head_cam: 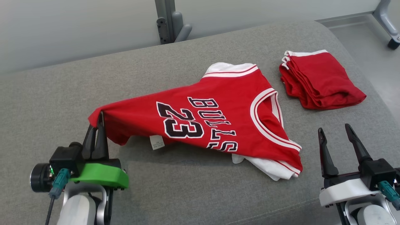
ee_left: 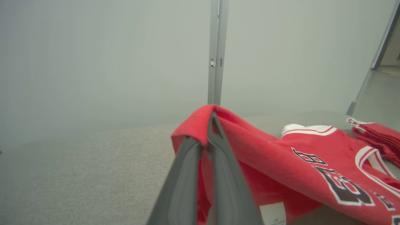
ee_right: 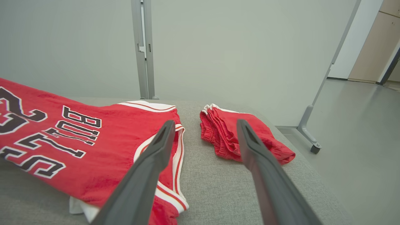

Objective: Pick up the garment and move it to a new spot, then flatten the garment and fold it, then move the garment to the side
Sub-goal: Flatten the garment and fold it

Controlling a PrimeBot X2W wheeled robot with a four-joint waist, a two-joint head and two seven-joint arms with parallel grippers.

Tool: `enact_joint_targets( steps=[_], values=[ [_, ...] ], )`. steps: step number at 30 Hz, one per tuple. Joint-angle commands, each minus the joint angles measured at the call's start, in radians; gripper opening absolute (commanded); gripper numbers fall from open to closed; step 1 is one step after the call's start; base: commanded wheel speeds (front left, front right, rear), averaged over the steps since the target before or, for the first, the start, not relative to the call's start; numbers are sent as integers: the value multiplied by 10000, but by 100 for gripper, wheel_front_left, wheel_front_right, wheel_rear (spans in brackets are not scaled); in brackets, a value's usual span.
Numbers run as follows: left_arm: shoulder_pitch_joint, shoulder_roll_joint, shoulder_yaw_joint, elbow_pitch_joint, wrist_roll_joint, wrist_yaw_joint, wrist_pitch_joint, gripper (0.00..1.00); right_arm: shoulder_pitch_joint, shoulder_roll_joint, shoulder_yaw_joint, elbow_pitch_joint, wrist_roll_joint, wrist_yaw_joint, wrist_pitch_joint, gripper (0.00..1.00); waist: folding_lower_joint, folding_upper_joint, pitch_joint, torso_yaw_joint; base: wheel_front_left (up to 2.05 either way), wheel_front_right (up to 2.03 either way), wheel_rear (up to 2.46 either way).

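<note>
- Head view: my left pincer (head_cam: 99, 120) is clamped on a hem corner of the jersey (head_cam: 218, 115), held well above the counter (head_cam: 47, 103). The rest lies mid-counter, its long axis running right towards my right pincer (head_cam: 333, 128), which is spread and empty.
- Left wrist view: left pincer (ee_left: 206, 131) is pinching a red fold, and the jersey (ee_left: 281, 156) trails right.
- Right wrist view: right pincer (ee_right: 206, 122) is agape. The jersey (ee_right: 103, 140) neck end is just left of it, so I judge this arm nearer that end. The folded red garment (ee_right: 218, 131) lies ahead.

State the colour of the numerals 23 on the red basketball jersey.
Black with a white outline, printed on the red basketball jersey; clearest in the head view.
</note>
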Motion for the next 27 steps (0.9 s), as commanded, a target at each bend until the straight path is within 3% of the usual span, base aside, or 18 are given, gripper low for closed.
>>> enact_joint_targets(
  steps=[1, 5, 10, 21, 27],
  values=[
    [473, 135, -33, -531, 53, 135, 340, 0, 145, 44, -49, -43, 8, -16, -38, 100, 0, -1, -48, 105, 0, 0, 0],
    [633, 276, -60, -1142, -3, 228, 990, 0, -50, 117, 129, 2, 50, -16, -39, 100, 0, -1, 237, -77, 0, 0, 0],
    [-294, 315, -77, -154, 18, 148, 1000, 0, -312, 122, 310, 106, 26, -16, -39, 100, 0, -1, 571, -396, 0, 0, 0],
    [-3914, 325, -247, 4803, 364, 58, 203, 0, -1139, 158, 696, 185, 55, -16, -39, 100, 0, -1, 1930, -1793, 0, 0, 0],
    [-5247, 474, -24, 6764, 241, 165, -253, 0, -1345, 230, 677, 145, 62, -16, -39, 100, 0, -1, 2333, -2071, 0, 0, 0]
  ],
)
